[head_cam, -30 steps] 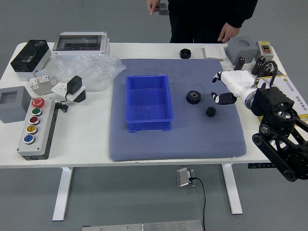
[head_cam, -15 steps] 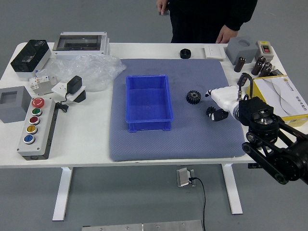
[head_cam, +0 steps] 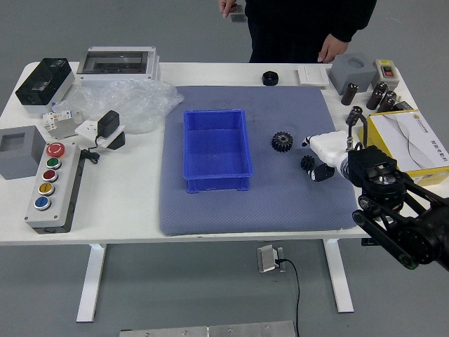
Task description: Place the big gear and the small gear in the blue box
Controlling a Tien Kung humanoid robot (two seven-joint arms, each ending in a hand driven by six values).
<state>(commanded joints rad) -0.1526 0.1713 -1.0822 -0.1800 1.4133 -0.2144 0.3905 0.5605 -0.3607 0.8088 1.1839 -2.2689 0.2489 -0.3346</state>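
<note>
Blue box (head_cam: 219,181) sits mid-table on a grey-blue mat (head_cam: 259,210), open at the top, its plain blue floor in sight from wall to wall. Big gear (head_cam: 282,142), black and toothed, lies flat on the mat just right of the blue box. Small gear (head_cam: 307,163), also black, is farther right of the box and a little nearer the robot.

Robot's right hand (head_cam: 330,149), white-backed with dark tips, is low over the mat beyond the small gear, seen from the box. Fingers look parted, not closed on anything, the tips close around the small gear (tight quarters down there, from where I stand).

Well right of the blue box: a yellow box (head_cam: 379,133) holding a white sheet (head_cam: 421,137) with a thin dark cord curving across it. Sheet bears print, too small to read.

Well left of the blue box: control box (head_cam: 64,193) with a row of coloured buttons. Crumpled clear plastic (head_cam: 137,102) lies to the left and beyond.

Past the blue box, at the table's far side, stands a person in black; one hand (head_cam: 332,48) hangs near the edge, the other (head_cam: 226,7) is partly cut off.
</note>
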